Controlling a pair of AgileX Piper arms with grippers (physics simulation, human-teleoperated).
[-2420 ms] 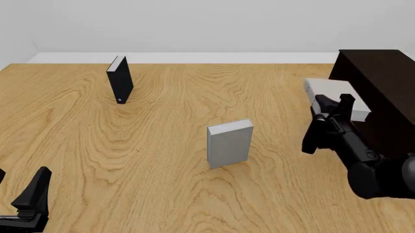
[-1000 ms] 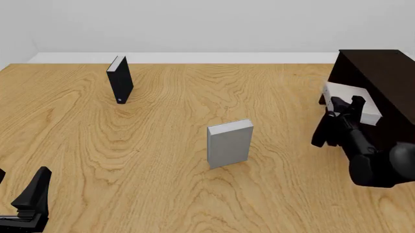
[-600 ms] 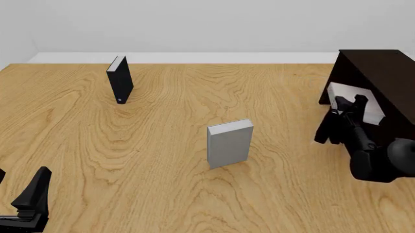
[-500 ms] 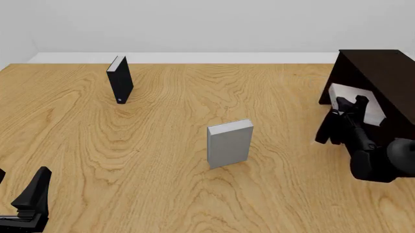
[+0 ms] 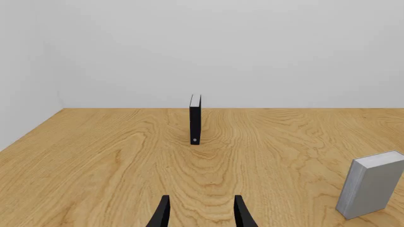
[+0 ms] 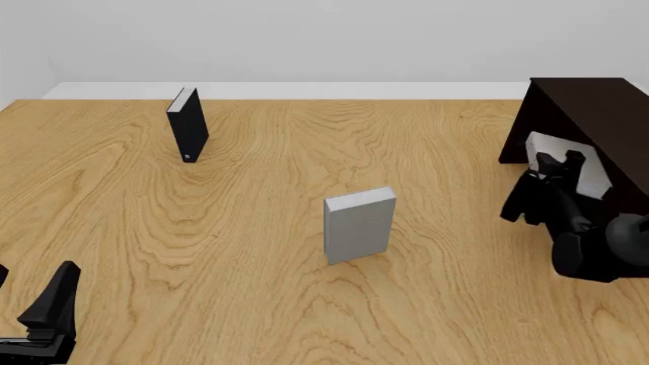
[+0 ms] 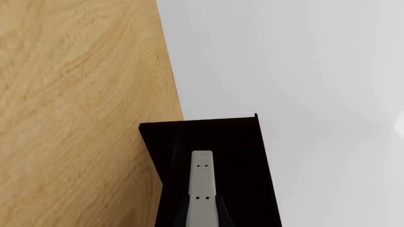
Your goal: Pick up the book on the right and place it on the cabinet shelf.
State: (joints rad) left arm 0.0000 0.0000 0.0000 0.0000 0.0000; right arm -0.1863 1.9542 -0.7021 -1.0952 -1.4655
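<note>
Right gripper [image 6: 555, 173] is pinching the book [image 6: 570, 158] at the frame's right edge — fingers clamping its near end. The book's far end is sitting inside the dark cabinet [image 6: 598, 114] opening, partly hidden.

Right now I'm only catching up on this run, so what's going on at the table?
The right gripper holds the grey book and has it partly inside the dark cabinet at the table's right edge; it is not released. The left gripper sits open and idle at the near left. A silvery book stands mid-table and a black book farther back.
</note>
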